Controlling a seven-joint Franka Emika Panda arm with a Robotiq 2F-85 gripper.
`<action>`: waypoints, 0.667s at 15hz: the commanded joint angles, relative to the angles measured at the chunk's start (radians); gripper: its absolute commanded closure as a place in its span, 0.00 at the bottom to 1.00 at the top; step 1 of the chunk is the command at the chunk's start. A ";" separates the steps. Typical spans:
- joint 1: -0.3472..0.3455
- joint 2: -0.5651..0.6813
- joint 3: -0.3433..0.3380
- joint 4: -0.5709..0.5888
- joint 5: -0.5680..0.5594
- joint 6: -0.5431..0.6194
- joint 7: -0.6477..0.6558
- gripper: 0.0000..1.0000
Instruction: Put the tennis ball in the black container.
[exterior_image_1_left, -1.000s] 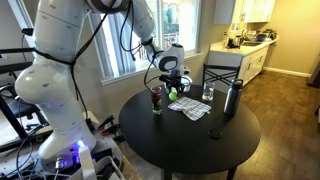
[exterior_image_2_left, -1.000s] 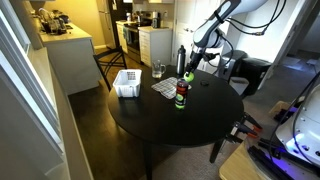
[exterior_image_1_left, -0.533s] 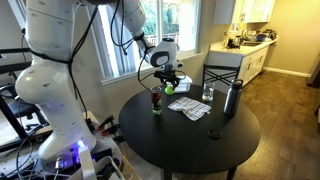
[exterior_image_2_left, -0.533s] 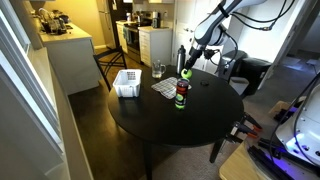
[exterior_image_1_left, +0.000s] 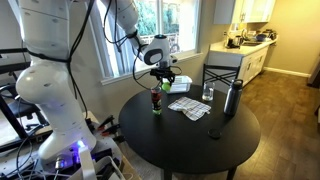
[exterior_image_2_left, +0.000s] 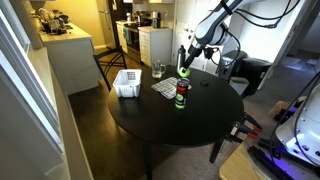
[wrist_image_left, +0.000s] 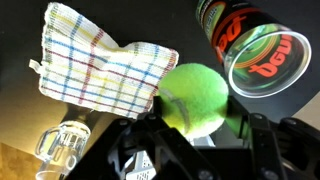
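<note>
Exterior view: pincer (exterior_image_1_left: 164, 78) holds ball (exterior_image_1_left: 165, 85) in the air, near container (exterior_image_1_left: 156, 101) on tabletop (exterior_image_1_left: 190, 140).
Exterior view: ball (exterior_image_2_left: 186, 75) hangs near container (exterior_image_2_left: 181, 96).
Wrist view: pincer closed around ball (wrist_image_left: 195, 97) (a finger on each side), with the container rim (wrist_image_left: 258, 62) just beside it and a checked cloth (wrist_image_left: 100, 65) to the left.

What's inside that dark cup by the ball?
In the wrist view the black container has a green ball at its bottom; its printed wall shows. The tennis ball is outside it, in the gripper.
</note>
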 joint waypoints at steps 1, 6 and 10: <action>0.009 -0.070 0.032 -0.073 0.056 0.058 -0.086 0.62; -0.022 -0.102 0.122 -0.122 0.085 0.078 -0.144 0.62; -0.066 -0.195 0.213 -0.224 0.171 0.080 -0.211 0.62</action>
